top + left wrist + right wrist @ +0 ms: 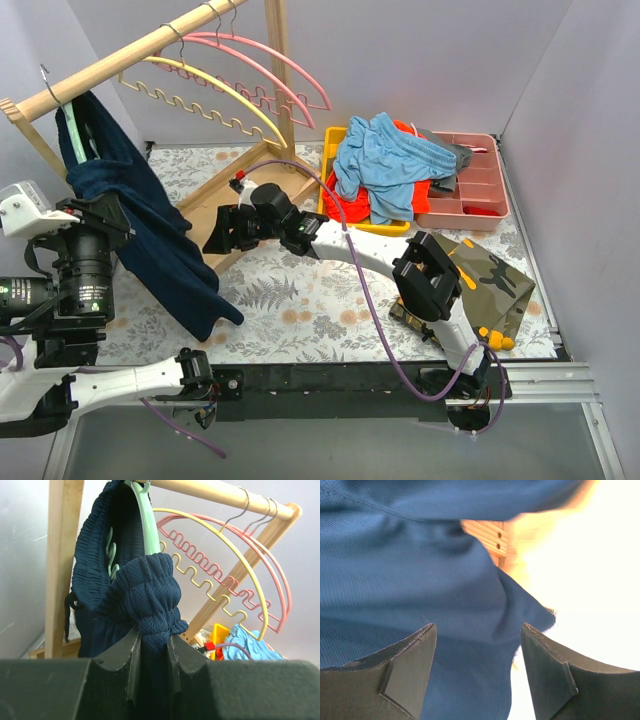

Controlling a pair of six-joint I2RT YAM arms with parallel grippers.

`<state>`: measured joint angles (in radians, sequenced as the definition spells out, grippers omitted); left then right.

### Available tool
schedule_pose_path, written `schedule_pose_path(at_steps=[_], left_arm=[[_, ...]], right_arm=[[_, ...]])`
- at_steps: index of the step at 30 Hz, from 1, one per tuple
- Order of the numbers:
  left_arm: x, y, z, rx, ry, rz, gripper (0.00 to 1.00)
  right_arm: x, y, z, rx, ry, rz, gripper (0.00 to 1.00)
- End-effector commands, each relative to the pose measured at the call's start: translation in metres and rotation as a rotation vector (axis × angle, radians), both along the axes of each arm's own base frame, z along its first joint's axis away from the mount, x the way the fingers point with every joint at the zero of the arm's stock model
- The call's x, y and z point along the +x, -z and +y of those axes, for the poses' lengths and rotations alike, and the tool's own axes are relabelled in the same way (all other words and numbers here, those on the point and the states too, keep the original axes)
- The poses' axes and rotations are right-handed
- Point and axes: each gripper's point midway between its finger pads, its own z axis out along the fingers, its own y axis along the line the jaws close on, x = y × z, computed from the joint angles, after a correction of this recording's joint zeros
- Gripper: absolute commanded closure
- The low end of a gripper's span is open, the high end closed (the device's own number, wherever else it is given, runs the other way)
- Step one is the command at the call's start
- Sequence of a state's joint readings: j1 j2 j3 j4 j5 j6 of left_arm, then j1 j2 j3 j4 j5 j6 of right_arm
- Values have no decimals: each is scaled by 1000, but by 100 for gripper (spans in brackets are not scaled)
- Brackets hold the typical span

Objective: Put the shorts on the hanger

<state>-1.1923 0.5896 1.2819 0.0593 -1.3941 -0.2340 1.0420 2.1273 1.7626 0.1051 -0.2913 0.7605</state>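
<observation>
The dark navy shorts hang draped over the pale mint-green hanger, which hooks on the left end of the wooden rail. My left gripper is shut on a bunched fold of the shorts' elastic waist, just below the hanger. My right gripper is open, right of the shorts' hanging lower part. In the right wrist view the navy fabric fills the space ahead of the spread gripper without being pinched.
The wooden rack also carries a yellow hanger and pink hangers. A yellow bin holds light blue shorts and an orange garment. A pink tray stands beside it. A camouflage garment lies at right.
</observation>
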Motion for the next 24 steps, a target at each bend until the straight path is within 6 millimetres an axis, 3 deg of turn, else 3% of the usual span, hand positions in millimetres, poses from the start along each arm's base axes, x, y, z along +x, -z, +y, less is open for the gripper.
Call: schedule_pose_path(at_steps=[1,10,15,20,24], left_arm=[[4,-21,-5,3,-25,-68,100],[18,-22,-34,167,-76,-58,100],[37,-24,-54,268,-145,-48,100],[50,-38,-56,218,-177,-73,100],[62,-37,-57,212,-212,-75,100]], right_arm=[[-10,-29,-5,55,-26,-24,25],[-18,-26,-20,31,-29,-37,26],[-22,-21,-26,11,-40,-36,26],[-26,-13,-33,-18,-50,-36,26],[-30,-8,-38,-31,-57,-34,26]])
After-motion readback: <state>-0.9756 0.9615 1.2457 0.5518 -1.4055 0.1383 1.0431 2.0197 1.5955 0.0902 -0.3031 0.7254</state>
